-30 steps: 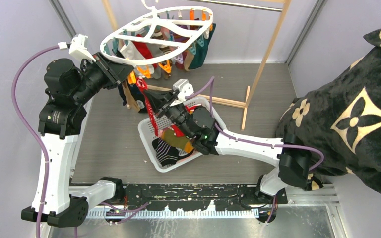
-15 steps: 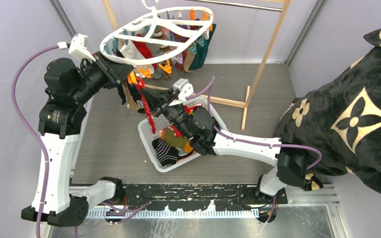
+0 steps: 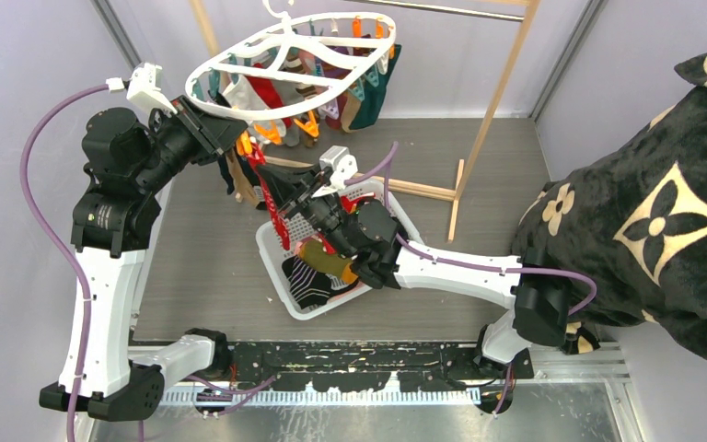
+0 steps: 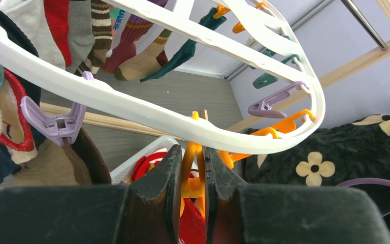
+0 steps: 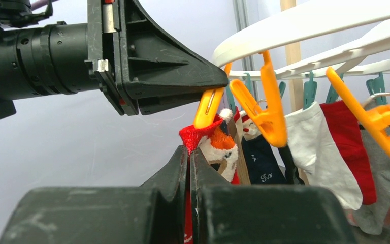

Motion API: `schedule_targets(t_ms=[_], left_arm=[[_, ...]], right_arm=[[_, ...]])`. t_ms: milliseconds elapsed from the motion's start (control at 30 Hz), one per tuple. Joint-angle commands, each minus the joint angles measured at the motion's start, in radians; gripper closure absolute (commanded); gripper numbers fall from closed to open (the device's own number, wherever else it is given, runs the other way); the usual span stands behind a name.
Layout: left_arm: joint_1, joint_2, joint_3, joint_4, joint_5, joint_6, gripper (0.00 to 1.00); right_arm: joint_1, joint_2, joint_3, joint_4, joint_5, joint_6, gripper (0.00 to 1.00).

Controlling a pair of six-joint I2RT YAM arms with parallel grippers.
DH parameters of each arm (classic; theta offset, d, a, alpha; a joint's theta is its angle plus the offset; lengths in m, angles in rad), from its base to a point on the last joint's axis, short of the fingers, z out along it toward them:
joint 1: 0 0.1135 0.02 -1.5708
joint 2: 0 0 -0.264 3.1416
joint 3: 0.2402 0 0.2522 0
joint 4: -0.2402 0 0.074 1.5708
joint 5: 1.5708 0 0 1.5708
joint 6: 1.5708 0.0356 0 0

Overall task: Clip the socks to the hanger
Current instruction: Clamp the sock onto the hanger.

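Observation:
The white oval hanger (image 3: 224,57) hangs at the top with several socks clipped to it. My left gripper (image 3: 239,140) is shut on an orange peg (image 4: 192,158) under the hanger's rim (image 4: 132,109), squeezing it. My right gripper (image 5: 188,152) is shut on a red Christmas-patterned sock (image 5: 210,142). It holds the sock's top edge right at the lower end of that orange peg (image 5: 207,109). In the top view the sock (image 3: 278,210) hangs down from my right gripper (image 3: 272,180). The left gripper's fingers (image 5: 183,81) show just above the peg.
A white mesh basket (image 3: 272,253) with more socks (image 3: 318,267) stands below my right arm. A light wooden rack frame (image 3: 497,101) stands behind. A black plush blanket with beige flowers (image 3: 644,212) fills the right side. Other orange pegs (image 5: 269,119) hang close by.
My right gripper has moved slightly up and left with the red sock, bringing its top to the orange peg. The left gripper has stayed shut on the peg.

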Motion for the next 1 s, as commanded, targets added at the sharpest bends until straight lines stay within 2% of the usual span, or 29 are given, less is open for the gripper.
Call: schedule_targets(t_ms=[0,333,667,800,933,967], left_arm=[[0.0,-0.01,0.036,0.009,-0.008,-0.002,0.98],[0.0,-0.012,0.037,0.008,-0.009,0.0,0.98],[0.0,-0.013,0.044,0.005,-0.018,0.0,0.83],[0.0,-0.014,0.053,0.0,-0.017,0.0,0.55],[-0.001,-0.023,0.063,-0.016,-0.028,0.003,0.2],[0.0,-0.027,0.068,-0.027,-0.031,0.009,0.17]], right_arm=[[0.009,-0.004,0.05,0.07,-0.016,0.009,0.99],[0.014,0.012,0.07,0.093,-0.006,0.005,0.99],[0.014,0.041,0.121,0.093,-0.008,-0.022,0.99],[0.014,0.039,0.121,0.08,-0.008,-0.024,0.99],[0.014,0.038,0.125,0.059,-0.016,-0.016,0.99],[0.014,0.038,0.128,0.052,-0.017,-0.012,0.99]])
